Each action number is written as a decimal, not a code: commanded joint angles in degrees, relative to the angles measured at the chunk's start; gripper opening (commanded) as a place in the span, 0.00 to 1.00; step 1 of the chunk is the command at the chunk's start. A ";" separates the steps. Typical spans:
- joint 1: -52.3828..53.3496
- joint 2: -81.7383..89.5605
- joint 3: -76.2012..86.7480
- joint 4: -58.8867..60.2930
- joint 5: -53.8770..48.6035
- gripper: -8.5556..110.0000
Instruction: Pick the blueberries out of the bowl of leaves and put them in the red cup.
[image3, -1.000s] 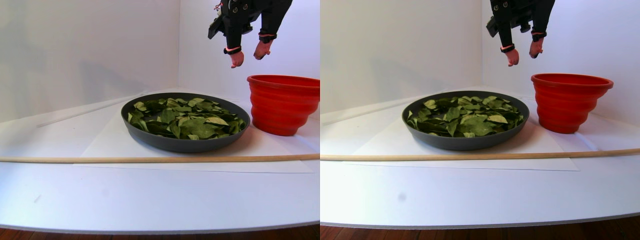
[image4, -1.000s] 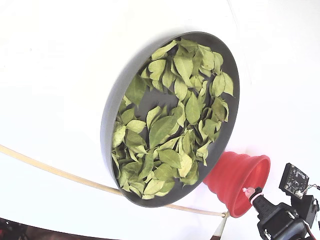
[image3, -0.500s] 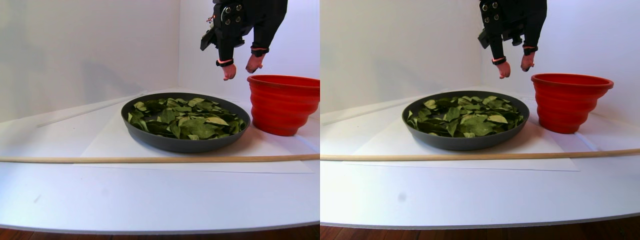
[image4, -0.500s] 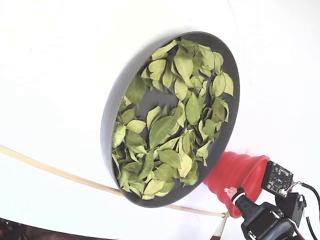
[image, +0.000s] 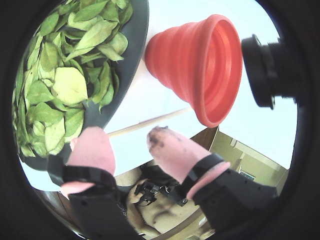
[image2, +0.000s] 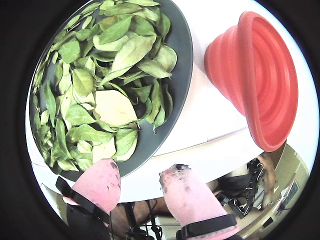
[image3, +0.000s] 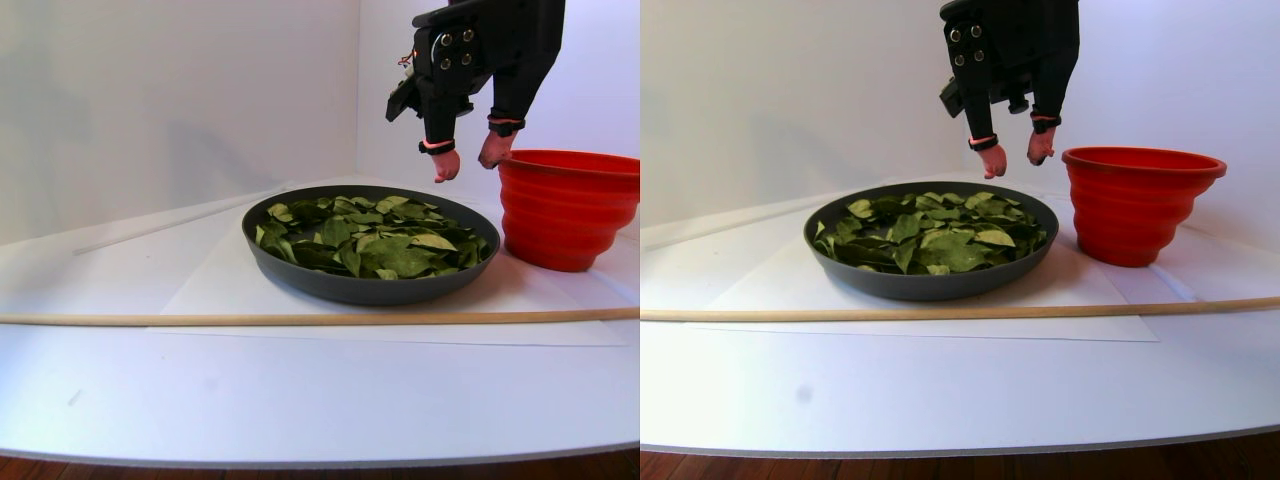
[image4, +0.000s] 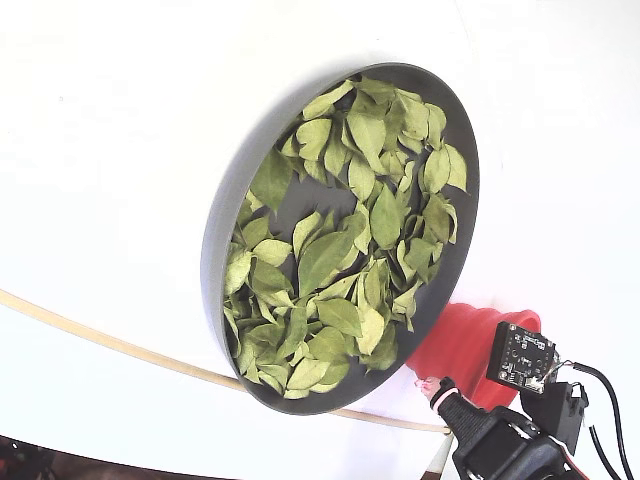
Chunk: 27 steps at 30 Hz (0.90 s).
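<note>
As the gripper (image3: 467, 162) hung spread and empty in the stereo pair view, lower and further left than earlier, the red cup (image3: 565, 208) stood upright beside the bowl (image3: 370, 283). In a wrist view, leaves (image2: 100, 85) filled it; no berries showed.

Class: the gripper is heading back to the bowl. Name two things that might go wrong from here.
1. No blueberries show among the leaves, so the open gripper may close on leaves alone.
2. It hangs low between the bowl and the red cup, so a sideways move might knock the cup's rim.
</note>
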 joint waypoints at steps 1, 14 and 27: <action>-0.09 0.09 -0.18 -0.97 -0.79 0.19; -0.26 -4.75 -0.09 -4.83 -3.43 0.19; -0.62 -9.23 -1.23 -7.91 -4.57 0.19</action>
